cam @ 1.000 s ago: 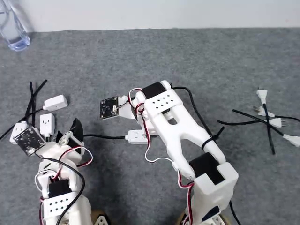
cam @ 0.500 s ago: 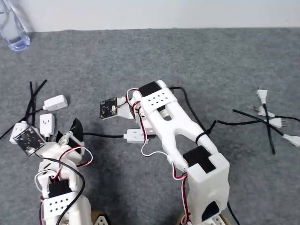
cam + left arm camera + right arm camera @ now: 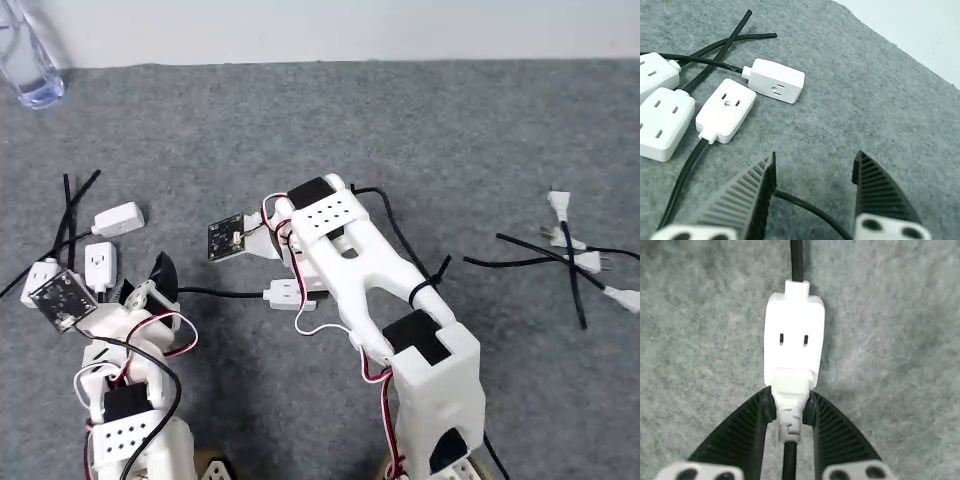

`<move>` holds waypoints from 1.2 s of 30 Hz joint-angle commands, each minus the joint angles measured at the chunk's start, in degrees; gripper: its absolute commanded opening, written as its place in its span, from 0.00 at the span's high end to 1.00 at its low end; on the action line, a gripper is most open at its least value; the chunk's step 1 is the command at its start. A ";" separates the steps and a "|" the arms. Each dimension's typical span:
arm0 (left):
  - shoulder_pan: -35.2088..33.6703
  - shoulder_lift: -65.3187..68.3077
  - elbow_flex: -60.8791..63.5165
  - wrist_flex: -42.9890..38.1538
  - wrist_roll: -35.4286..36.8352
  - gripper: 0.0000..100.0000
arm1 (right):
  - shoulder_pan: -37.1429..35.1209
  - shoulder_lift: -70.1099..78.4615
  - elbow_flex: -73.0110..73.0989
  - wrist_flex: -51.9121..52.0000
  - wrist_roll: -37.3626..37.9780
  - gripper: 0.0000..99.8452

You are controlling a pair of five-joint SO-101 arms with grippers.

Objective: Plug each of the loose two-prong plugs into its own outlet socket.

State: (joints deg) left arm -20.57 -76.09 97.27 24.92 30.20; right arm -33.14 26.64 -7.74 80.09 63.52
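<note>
Clamping right jaws on plug [image 3: 789, 392], prongs hidden against socket [image 3: 794, 335]

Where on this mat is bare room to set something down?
Bare: the far half of the grey felt mat, from the clear plastic bottle to the white two-prong plugs. Crowded: the white outlet sockets and black cords on the left.

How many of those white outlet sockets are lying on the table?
5. Four lie clustered by the left arm: first socket, second socket, third socket, fourth socket. The fifth socket lies mid-table, meeting the plug that the right pincer grips. The arms may hide more.
</note>
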 commanded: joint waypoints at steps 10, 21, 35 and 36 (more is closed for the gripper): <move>-0.44 -0.62 -0.40 -1.41 -0.53 0.76 | -2.51 7.96 -0.35 -2.42 0.35 0.99; -0.44 -0.62 -0.40 -1.41 -0.53 0.76 | -2.51 7.78 -0.35 -1.98 0.35 0.99; -0.44 -0.62 -0.40 -1.41 -0.53 0.76 | -6.20 -1.63 -8.00 14.37 0.53 0.55; -0.44 -0.62 -0.40 -1.41 -0.53 0.76 | -6.73 -1.71 -8.00 14.37 0.53 0.55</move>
State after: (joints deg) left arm -20.57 -76.09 97.27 24.92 30.20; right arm -38.42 28.57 -12.66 93.19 63.52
